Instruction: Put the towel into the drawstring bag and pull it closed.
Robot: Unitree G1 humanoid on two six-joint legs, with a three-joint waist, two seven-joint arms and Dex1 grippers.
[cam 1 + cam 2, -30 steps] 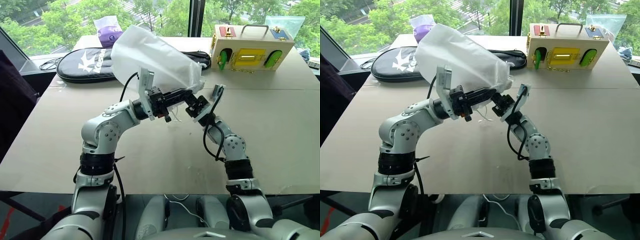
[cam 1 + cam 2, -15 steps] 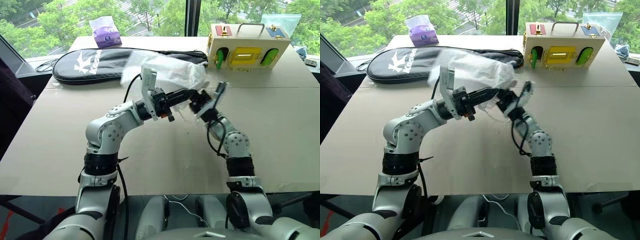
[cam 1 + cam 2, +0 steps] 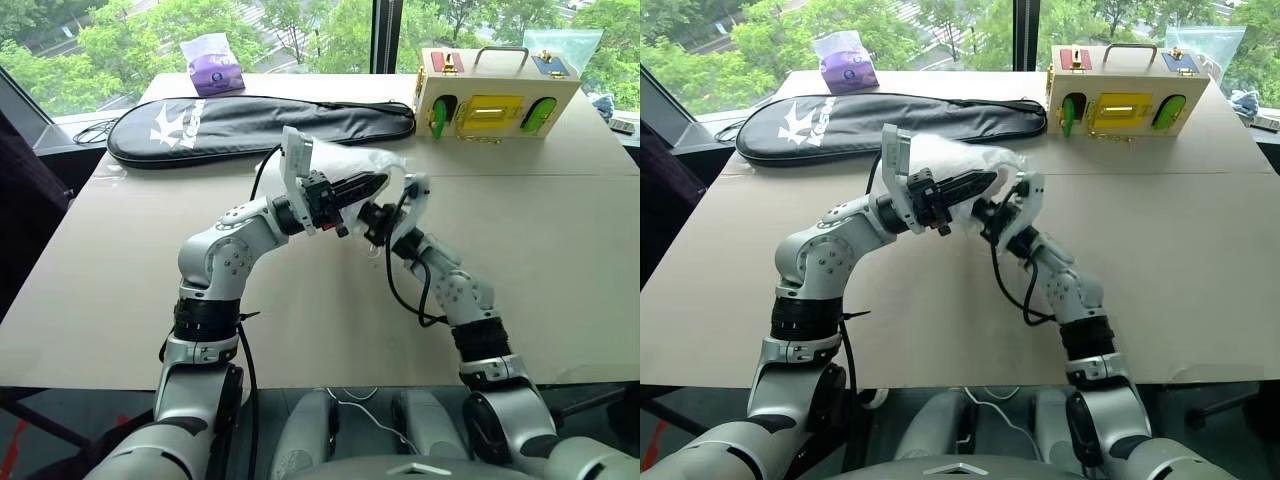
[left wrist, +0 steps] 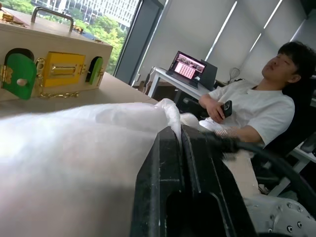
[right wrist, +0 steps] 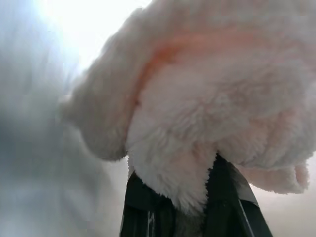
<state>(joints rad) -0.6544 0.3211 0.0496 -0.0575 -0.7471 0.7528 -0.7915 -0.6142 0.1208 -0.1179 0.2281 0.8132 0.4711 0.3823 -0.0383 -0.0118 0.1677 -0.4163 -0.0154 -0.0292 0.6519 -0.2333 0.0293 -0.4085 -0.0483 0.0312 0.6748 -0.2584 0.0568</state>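
Note:
The drawstring bag [image 3: 345, 165] is a thin white pouch slumped over both grippers at mid-table. My left gripper [image 3: 374, 184] is shut, and the left wrist view shows its fingers [image 4: 163, 163] pinching the bag's edge [image 4: 168, 106]. My right gripper [image 3: 372, 210] sits just below and beside the left one, tucked under the bag's fabric. In the right wrist view it [image 5: 182, 210] is shut on the towel [image 5: 212, 108], a fluffy off-white bunch, with hazy bag fabric [image 5: 34, 123] around it.
A long black racket case [image 3: 260, 120] lies behind the bag. A wooden latch box [image 3: 497, 95] stands at the back right and a purple tissue pack [image 3: 212, 62] at the back left. A person [image 4: 247, 108] sits beyond the table by a laptop [image 4: 190, 66].
The bag, held up and billowing a second ago, has collapsed low over the grippers. My right gripper has rolled and now sits closer under the left one.

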